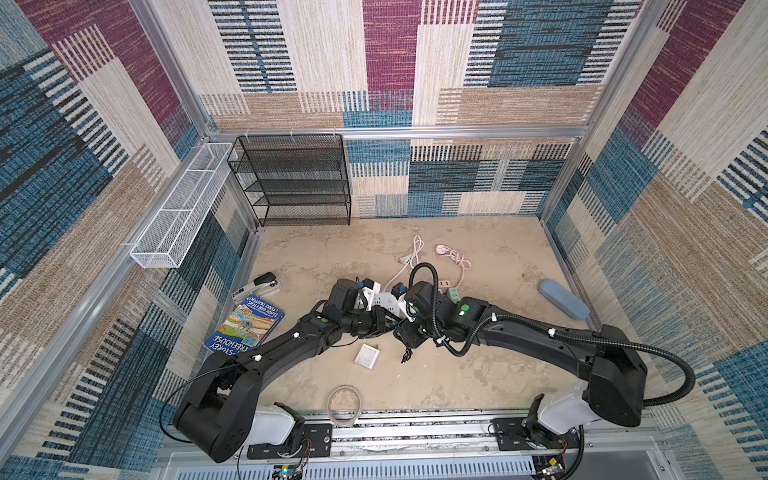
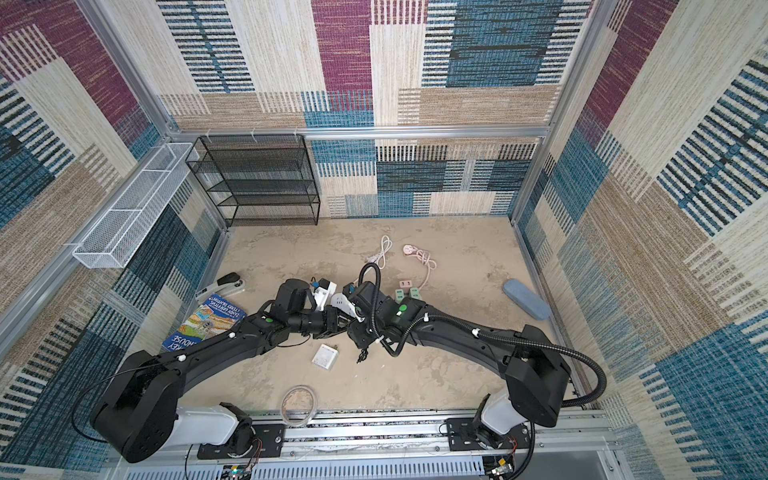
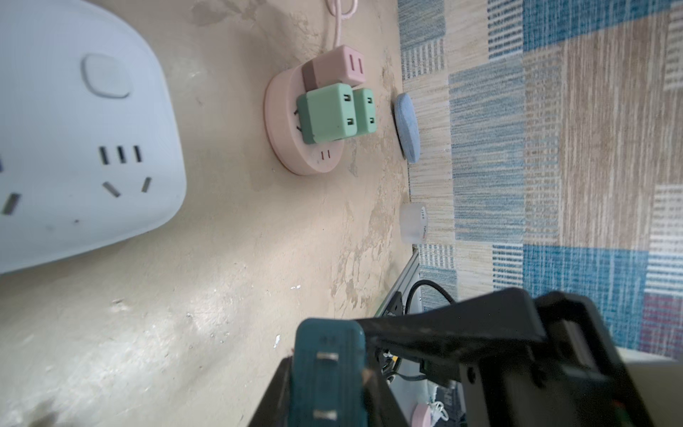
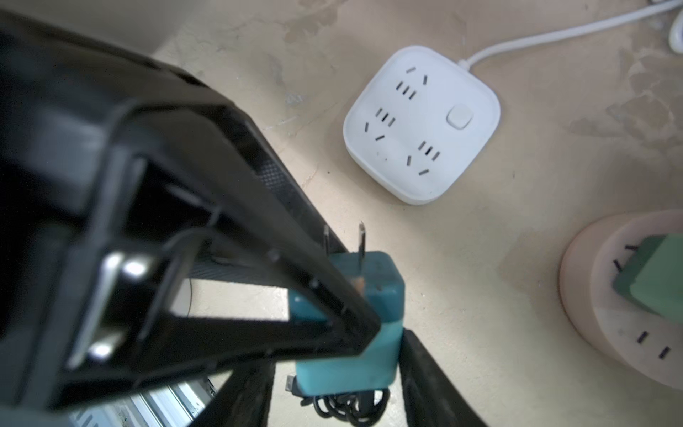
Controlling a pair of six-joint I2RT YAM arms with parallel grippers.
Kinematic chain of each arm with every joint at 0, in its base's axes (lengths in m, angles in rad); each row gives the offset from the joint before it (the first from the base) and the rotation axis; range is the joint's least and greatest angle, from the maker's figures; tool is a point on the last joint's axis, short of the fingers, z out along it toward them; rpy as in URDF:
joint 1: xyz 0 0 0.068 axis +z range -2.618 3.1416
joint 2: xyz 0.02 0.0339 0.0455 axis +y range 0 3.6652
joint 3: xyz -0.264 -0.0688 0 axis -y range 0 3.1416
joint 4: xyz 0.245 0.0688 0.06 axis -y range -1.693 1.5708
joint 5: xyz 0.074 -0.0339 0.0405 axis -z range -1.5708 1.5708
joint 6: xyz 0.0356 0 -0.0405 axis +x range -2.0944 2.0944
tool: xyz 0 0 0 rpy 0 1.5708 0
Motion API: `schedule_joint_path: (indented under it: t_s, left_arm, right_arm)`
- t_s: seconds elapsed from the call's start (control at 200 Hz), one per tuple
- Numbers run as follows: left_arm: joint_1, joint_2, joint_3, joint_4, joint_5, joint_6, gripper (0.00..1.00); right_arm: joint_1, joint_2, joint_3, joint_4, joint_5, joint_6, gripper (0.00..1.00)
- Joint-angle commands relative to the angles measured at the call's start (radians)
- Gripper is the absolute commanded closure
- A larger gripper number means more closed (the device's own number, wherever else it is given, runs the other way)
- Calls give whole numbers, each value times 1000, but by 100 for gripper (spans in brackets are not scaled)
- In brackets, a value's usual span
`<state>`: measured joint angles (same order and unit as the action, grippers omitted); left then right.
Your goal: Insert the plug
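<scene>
Your left gripper (image 3: 325, 406) clamps the plug (image 3: 325, 351); the right gripper (image 4: 338, 355) sits around it, jaws apart. It looks light, rigid and slick, so hold its flat sides.

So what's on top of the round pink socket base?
Two green adapters and a pink adapter stand plugged into the base; a slot pair is free. The sockets under them are covered.

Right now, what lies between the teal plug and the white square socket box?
Nothing but bare beige tabletop. In the right wrist view the teal plug points its prongs toward the white square socket box across an empty stretch.
</scene>
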<state>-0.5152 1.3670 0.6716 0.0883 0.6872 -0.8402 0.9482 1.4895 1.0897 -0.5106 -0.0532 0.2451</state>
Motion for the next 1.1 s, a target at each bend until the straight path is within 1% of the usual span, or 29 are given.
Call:
schedule_joint_path:
  t_s: [0.0,0.075,0.145,0.195,0.265,0.361,0.416,0.441,0.501,0.586,0.651,0.726,0.886,0.972,1.092]
  left_arm:
    - [19,6,-19,158,50,-133,100]
    - [23,13,-24,204,75,-171,100]
    - [25,8,-32,234,82,-206,100]
    - [29,3,-41,264,88,-241,100]
    - [33,-2,-56,317,102,-300,100]
    - [35,-1,-88,417,118,-408,100]
    - [35,11,-119,506,126,-493,100]
    - [35,17,-135,579,126,-532,100]
    - [35,33,-171,691,123,-621,100]
    - [35,44,-212,792,108,-711,100]
    - [35,40,-234,837,99,-755,100]
    - [35,32,-252,874,90,-787,100]
    - [35,9,-265,891,81,-816,100]
    - [35,5,-270,915,76,-837,100]
    - [34,-9,-271,920,75,-844,100]
  right_arm:
    - [0,-32,-39,168,-54,-27,36]
    - [-1,-59,-73,220,-38,-29,32]
    - [0,-88,-100,272,33,-16,31]
    - [0,-131,-138,345,106,-14,31]
    - [0,-217,-234,475,178,-32,33]
    - [-8,-327,-347,640,214,-56,33]
    - [-15,-359,-375,685,182,-85,34]
    - [-15,-369,-384,699,171,-100,35]
    - [-16,-393,-416,747,141,-129,38]
    - [-16,-439,-486,856,90,-159,45]
    - [-18,-456,-520,897,73,-172,47]
    - [-22,-454,-528,897,42,-186,47]
    - [-24,-426,-544,923,-56,-182,46]
    - [-23,-404,-542,925,-70,-175,46]
    - [-23,-382,-544,927,-55,-170,46]
